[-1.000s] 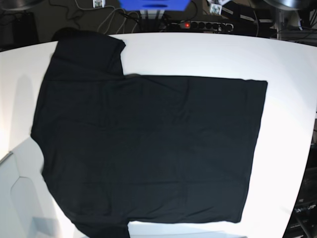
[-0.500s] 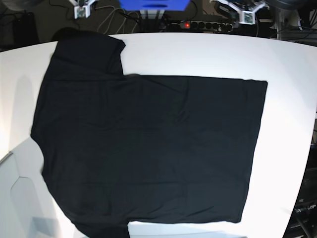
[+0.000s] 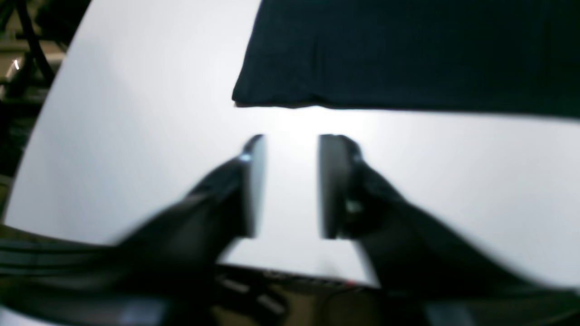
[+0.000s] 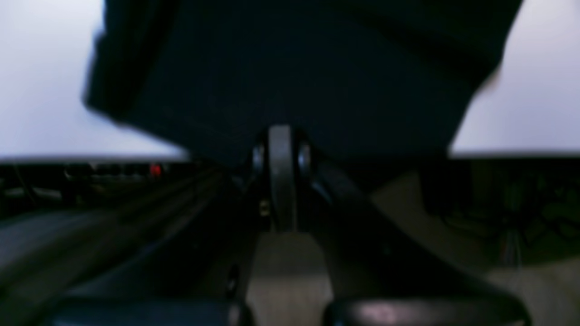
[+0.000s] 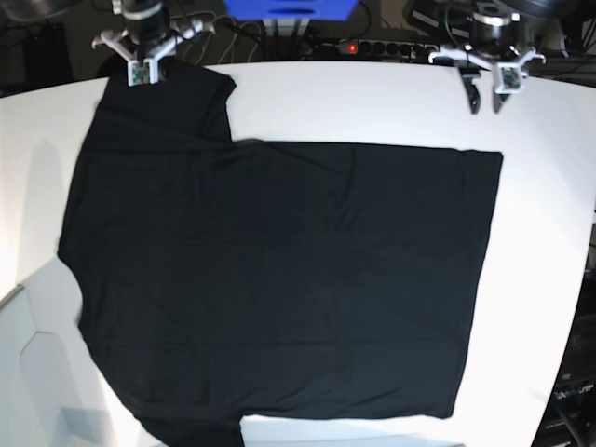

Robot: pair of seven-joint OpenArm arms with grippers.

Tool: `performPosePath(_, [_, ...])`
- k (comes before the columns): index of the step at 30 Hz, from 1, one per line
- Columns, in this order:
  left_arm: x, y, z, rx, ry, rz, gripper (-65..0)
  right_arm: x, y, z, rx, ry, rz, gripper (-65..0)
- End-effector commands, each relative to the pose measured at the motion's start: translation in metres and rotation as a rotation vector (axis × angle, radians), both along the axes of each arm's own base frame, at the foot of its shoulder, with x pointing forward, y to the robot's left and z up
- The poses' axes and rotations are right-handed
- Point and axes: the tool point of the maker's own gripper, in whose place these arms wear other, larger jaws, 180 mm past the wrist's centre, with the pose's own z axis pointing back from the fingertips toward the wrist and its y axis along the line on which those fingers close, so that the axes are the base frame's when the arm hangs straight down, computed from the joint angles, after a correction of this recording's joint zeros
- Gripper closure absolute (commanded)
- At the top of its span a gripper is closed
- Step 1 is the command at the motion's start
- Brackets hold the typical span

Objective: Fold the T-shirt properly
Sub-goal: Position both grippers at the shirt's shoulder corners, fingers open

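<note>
T-shirt spread flat on table | my left gripper parted, empty; right gripper clenched, empty | soft, limp (I'd pinch hem corners)

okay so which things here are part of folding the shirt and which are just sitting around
Part of the job:
T-shirt, spread flat
left gripper, jaws open
right gripper, jaws shut
table

Just lying about:
power strip
cables
blue object
</note>
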Motion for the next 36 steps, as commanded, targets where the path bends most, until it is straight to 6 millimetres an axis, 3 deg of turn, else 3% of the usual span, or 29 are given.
performPosePath(1, [0.007,0.009,0.014,0.008,-0.054,0.017,-34.0,0.007,-0.001,0.007,-0.003,-0.035,0.004,0.0])
performPosePath(4, [0.015,0.025,0.024,-0.023,-0.109,0.079,-39.8,0.020,-0.001,0.010,-0.005,-0.065,0.007,0.0])
performPosePath(11, [0.030,0.050,0.021,-0.051,-0.058,0.172,-39.8,0.045,-0.031,0.021,-0.072,-0.135,-0.039,-1.9])
performPosePath(16, [0.036,0.054,0.024,-0.051,-0.063,0.181,-39.8,0.053,-0.057,0.029,-0.120,-0.171,-0.102,-4.4])
performPosePath(23, [0.046,0.055,0.028,-0.052,-0.090,0.180,-40.1,0.058,-0.058,0.030,-0.121,-0.178,-0.105,-0.6])
performPosePath(27, [0.048,0.055,0.029,-0.050,-0.093,0.177,-40.1,0.049,-0.056,0.019,-0.110,-0.097,-0.108,-0.6])
performPosePath(31, [0.048,0.055,0.029,-0.052,-0.094,0.176,-40.1,0.053,-0.059,0.015,-0.107,-0.059,-0.127,-0.8])
performPosePath(34, [0.048,0.055,0.029,-0.052,-0.094,0.176,-40.1,0.057,-0.058,0.016,-0.105,-0.067,-0.127,-5.1])
performPosePath(36, [0.049,0.055,0.029,-0.051,-0.096,0.177,-40.1,0.059,-0.058,0.016,-0.104,-0.070,-0.128,-11.9])
